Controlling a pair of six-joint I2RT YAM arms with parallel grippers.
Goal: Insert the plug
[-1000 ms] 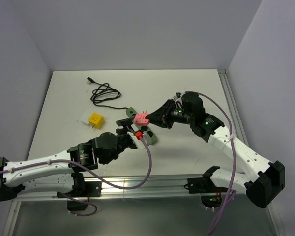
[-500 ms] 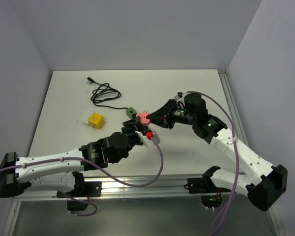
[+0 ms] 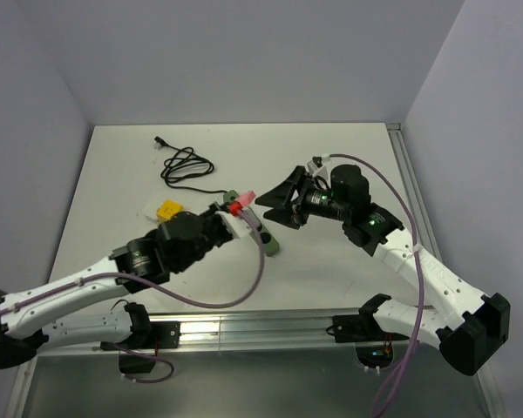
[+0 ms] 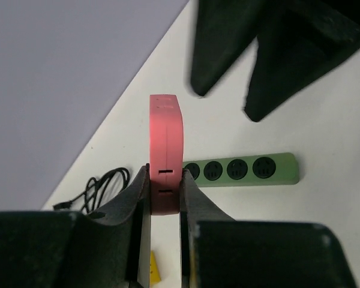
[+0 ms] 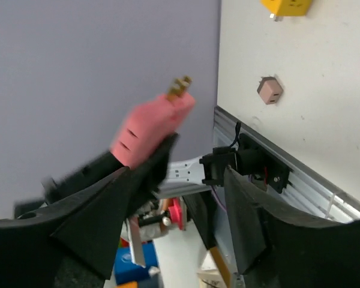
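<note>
Top view: left gripper clamped on pink plug, lifted over green power strip; right gripper spread, empty, just beside.
Left wrist: fingers pinch plug flat sides.
Right wrist: prongs free. Plug probably rigid, light, smooth; hold body, never prongs.

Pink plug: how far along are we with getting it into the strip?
Done: the pink plug is off the table, clamped in the left gripper, prongs free. The right gripper is open and empty. In hand: carrying the plug near the green power strip, apart from it. Left: line the prongs up with an empty socket and push in.
</note>
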